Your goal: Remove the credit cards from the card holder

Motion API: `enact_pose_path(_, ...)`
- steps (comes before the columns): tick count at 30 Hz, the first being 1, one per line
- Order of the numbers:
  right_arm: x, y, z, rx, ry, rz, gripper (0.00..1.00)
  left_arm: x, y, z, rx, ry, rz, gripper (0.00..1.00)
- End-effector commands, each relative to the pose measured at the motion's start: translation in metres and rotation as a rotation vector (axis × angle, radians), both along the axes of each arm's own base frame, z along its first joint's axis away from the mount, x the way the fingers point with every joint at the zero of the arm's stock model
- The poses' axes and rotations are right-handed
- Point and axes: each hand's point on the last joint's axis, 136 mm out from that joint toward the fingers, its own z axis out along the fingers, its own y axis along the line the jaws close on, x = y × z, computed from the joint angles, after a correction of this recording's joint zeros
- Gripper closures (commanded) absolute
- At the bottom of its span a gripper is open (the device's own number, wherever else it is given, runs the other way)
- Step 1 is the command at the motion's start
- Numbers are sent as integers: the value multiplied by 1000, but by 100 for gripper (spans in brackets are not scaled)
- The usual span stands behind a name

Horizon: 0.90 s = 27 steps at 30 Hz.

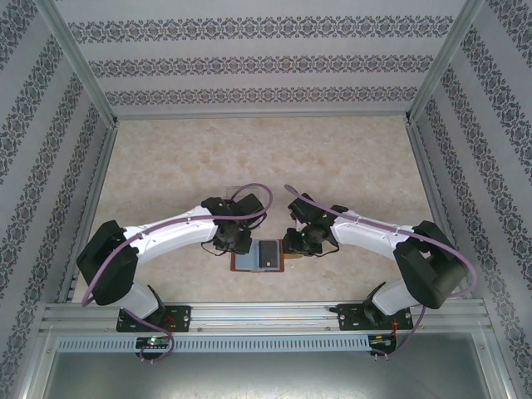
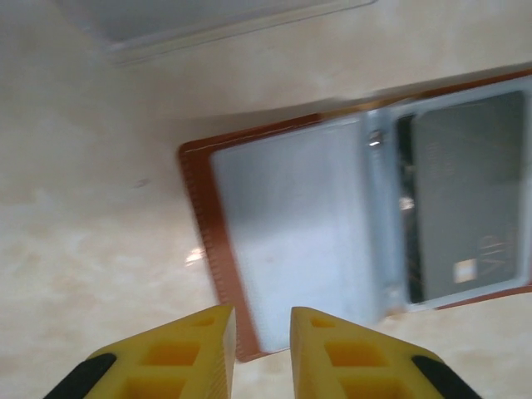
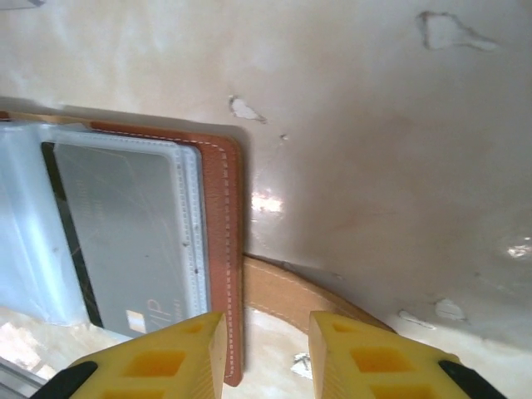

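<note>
The card holder point(image 1: 259, 256) lies open and flat on the table between both grippers. Its reddish-brown rim point(image 2: 195, 208) frames grey-blue pockets. A dark credit card point(image 2: 465, 191) sits in the right-hand pocket point(image 3: 125, 233); the left pocket looks pale and blurred. My left gripper point(image 2: 262, 320) hovers over the holder's left half, open, with nothing between its fingers. My right gripper point(image 3: 266, 324) stands open over the holder's right edge point(image 3: 223, 216), and the tan strap tab point(image 3: 283, 291) curves across the gap below its fingers.
A clear tray's edge point(image 2: 208, 25) lies just beyond the holder on the left. An aluminium rail point(image 1: 266, 316) runs along the near table edge, close in front of the holder. Patterned walls point(image 1: 50, 166) enclose the marbled tabletop point(image 1: 266, 158), which is bare farther back.
</note>
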Motion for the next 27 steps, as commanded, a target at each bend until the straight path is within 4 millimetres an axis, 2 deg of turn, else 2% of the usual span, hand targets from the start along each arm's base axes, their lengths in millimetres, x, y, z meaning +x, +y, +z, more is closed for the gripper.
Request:
enact_pose_path(1,4,17,9,49,-6,1,67,11,-31,3,-209,-7,52,72)
enact_pose_path(6,4,29,7,75,2,8,67,13,-54,-5,-414,50,99,69)
enact_pose_path(10,5,31,5,79,7,8,67,13,-60,-16,-500,80,135,69)
enact_pose_path(13,4,31,3,75,9,9,68,13,-64,-20,-550,103,150,73)
enact_pose_path(19,5,33,3,79,10,10,68,12,-70,-30,-574,138,160,78)
enact_pose_path(27,6,38,3,85,9,14,68,11,-65,-44,-527,163,167,81)
